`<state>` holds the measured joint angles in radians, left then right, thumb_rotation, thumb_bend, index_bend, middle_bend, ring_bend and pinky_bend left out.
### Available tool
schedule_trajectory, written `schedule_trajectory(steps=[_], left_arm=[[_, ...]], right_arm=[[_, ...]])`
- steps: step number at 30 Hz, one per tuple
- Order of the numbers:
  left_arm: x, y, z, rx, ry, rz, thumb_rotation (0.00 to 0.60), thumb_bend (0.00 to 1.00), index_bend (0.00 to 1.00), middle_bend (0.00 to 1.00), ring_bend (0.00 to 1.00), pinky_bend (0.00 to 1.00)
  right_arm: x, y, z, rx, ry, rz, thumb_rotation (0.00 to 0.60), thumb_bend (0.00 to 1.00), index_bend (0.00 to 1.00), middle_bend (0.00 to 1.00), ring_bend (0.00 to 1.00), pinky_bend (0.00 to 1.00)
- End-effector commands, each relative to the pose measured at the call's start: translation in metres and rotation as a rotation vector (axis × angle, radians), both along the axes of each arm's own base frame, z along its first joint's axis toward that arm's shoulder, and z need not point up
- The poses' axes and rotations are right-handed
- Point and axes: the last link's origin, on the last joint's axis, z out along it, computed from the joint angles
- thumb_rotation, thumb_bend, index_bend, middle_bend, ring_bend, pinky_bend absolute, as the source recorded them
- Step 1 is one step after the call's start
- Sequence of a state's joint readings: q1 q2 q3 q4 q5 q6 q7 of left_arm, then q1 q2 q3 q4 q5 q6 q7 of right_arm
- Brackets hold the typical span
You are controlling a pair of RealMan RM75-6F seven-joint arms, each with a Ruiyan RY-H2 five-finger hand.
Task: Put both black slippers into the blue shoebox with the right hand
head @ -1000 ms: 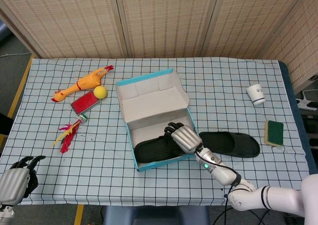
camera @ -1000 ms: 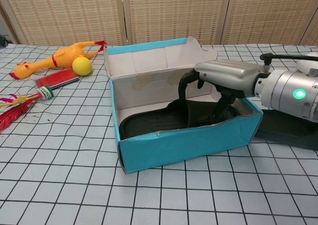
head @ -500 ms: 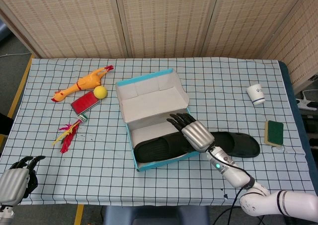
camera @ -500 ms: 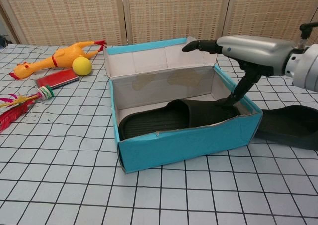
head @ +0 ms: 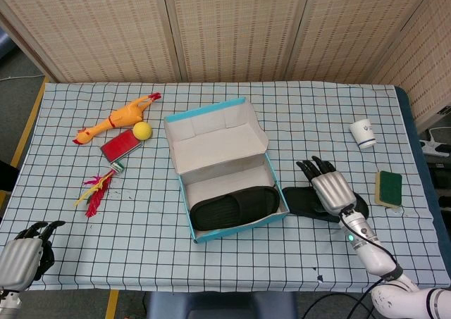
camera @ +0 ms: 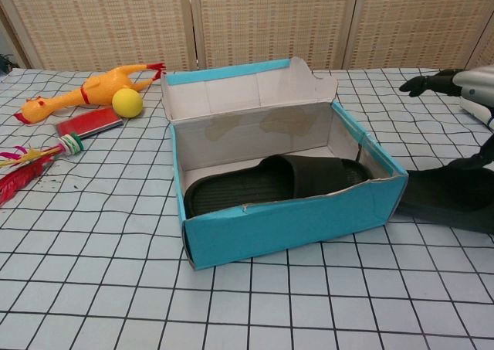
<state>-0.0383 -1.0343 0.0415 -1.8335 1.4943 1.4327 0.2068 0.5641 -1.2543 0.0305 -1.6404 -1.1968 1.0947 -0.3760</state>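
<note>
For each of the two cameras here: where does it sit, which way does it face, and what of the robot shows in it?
Head view: high above the near table edge, looking steeply down on the whole table; shows the right hand over the loose slipper and the left hand at the bottom corner.
Chest view: low at the near edge, looking almost level across the table at the shoebox; shows only part of the right hand at the right border.
Shared: shoebox with one slipper inside, the loose slipper, right hand, rubber chicken, yellow ball.

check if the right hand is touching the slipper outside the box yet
Cannot tell. In the head view the right hand overlaps the slipper beside the box, hiding any gap; the chest view crops the hand at the frame edge.
</note>
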Motion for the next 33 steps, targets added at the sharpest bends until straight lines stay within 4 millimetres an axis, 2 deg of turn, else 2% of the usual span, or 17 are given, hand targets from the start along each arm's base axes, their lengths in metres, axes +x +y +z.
schedule_trajectory(steps=[1,12,22,28,33], left_arm=[[0.000,0.000,0.000,-0.002,0.002,0.004,0.600,0.43,0.22,0.18,0.19,0.31],[-0.001,0.000,-0.001,-0.009,0.004,0.016,0.600,0.43,0.22,0.18,0.19,0.31],[-0.002,0.001,-0.002,-0.015,0.008,0.024,0.600,0.42,0.22,0.19,0.19,0.31],[-0.001,0.000,-0.003,-0.017,0.010,0.023,0.600,0.43,0.22,0.19,0.19,0.31],[-0.002,0.001,-0.003,-0.017,0.011,0.024,0.600,0.42,0.22,0.19,0.19,0.31]], right_arm=[[-0.020,0.003,0.000,0.022,0.025,-0.041,0.600,0.10,0.08,0.09,0.00,0.16],[-0.044,0.017,0.002,0.030,0.048,-0.056,0.600,0.10,0.13,0.12,0.00,0.17],[-0.062,0.015,0.003,0.034,0.028,-0.113,0.600,0.10,0.13,0.12,0.00,0.17],[-0.066,0.013,0.000,0.045,0.005,-0.135,0.600,0.10,0.13,0.12,0.00,0.18],[-0.061,0.014,0.006,0.027,-0.048,-0.120,0.600,0.10,0.13,0.12,0.00,0.18]])
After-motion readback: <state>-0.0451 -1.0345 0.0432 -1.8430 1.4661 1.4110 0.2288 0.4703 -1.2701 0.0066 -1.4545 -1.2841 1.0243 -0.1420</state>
